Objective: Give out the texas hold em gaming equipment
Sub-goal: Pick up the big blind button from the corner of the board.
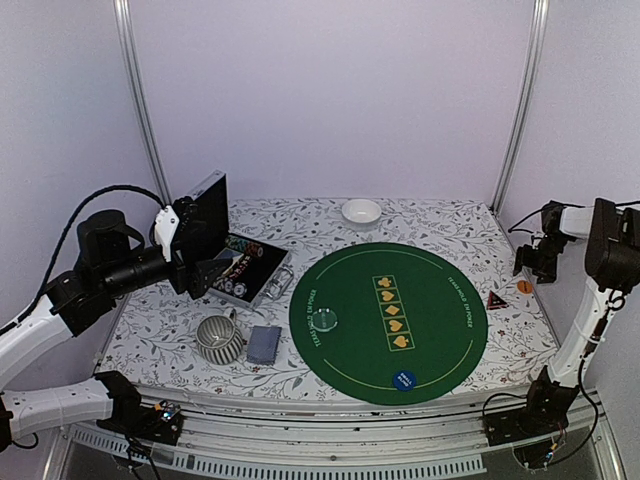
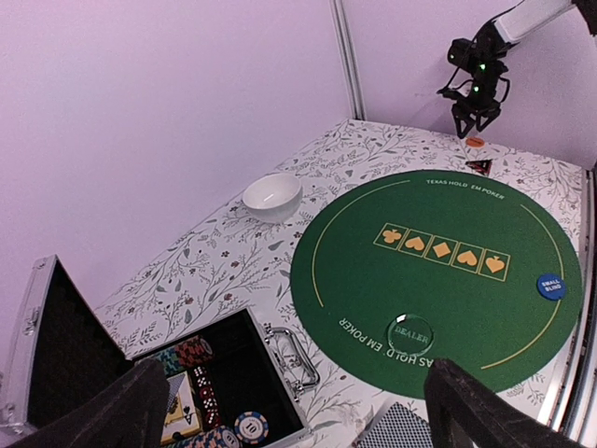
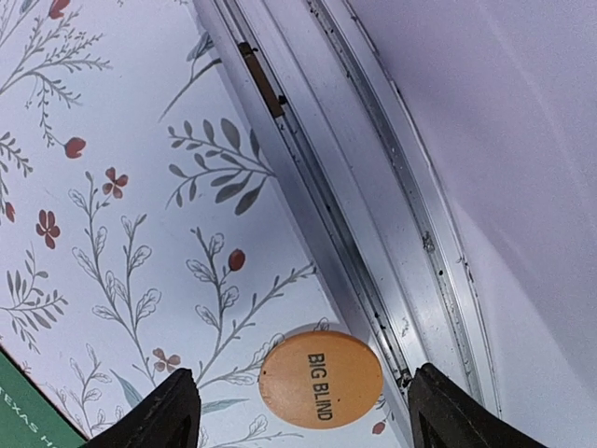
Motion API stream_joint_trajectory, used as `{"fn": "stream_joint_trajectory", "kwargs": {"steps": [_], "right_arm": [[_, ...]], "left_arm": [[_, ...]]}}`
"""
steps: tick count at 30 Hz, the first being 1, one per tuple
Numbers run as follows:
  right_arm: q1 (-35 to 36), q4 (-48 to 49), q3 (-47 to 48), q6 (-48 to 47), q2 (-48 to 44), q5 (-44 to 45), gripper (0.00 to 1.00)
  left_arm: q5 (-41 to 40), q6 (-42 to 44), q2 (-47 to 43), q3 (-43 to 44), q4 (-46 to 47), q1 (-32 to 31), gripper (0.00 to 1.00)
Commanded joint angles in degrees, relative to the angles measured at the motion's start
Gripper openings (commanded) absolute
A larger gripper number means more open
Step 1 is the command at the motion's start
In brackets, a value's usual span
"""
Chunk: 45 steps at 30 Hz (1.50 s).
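Right gripper (image 3: 303, 415): fingers spread wide, nothing held. Orange BIG BLIND button (image 3: 321, 379): flat on the flowered tablecloth (image 3: 112, 233) beneath this gripper, lying between its two fingers in the wrist view and touching neither, close to the table's metal edge rail (image 3: 373, 233). Red triangular marker (image 1: 496, 300): near the same gripper, just past the button on the side toward the green round mat (image 1: 440, 300). Left gripper (image 2: 298, 420): fingers wide apart, empty, hanging above the open metal case (image 1: 262, 262). Poker chips (image 2: 252, 427): stacked inside the case, under and just right of this gripper's left finger. Card deck (image 1: 264, 344): blue-backed, off the mat, low beside the left gripper's right finger in the wrist view, next to the ribbed grey mug (image 1: 220, 338). Clear DEALER button (image 2: 409, 334): on the mat's rim nearest the left gripper. Blue SMALL BLIND button (image 2: 550, 286): on the mat's rim, well apart from both grippers. White bowl (image 2: 272, 196): beyond the left gripper, off the mat.
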Motion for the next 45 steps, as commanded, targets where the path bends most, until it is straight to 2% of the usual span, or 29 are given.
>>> {"fn": "stream_joint_trajectory", "kwargs": {"steps": [1, 11, 18, 31, 35, 45], "right_arm": [[-0.12, -0.44, 2.33, 0.60, 3.29, -2.04, 0.78], [-0.37, 0.06, -1.54, 0.04, 3.43, -2.05, 0.78], [-3.33, 1.32, -4.29, 0.59, 2.42, -2.49, 0.64], [-6.20, 1.84, -6.84, 0.03, 0.41, -2.39, 0.62], [-6.41, 3.54, -7.95, -0.61, -0.79, -8.76, 0.62], [-10.22, 8.75, -11.47, 1.75, -1.73, -16.06, 0.64]], "left_arm": [[0.75, 0.39, -0.16, -0.24, 0.47, 1.09, 0.98], [0.89, 0.44, -0.44, -0.24, 0.47, 1.07, 0.98], [0.71, 0.55, -0.99, -0.33, 0.41, 1.07, 0.98], [0.80, 0.53, -1.04, -0.33, 0.46, 1.07, 0.98], [1.14, 0.42, -1.14, -0.29, 0.47, 1.07, 0.98], [1.73, 0.56, -1.52, -0.24, 0.50, 1.07, 0.98]]}}
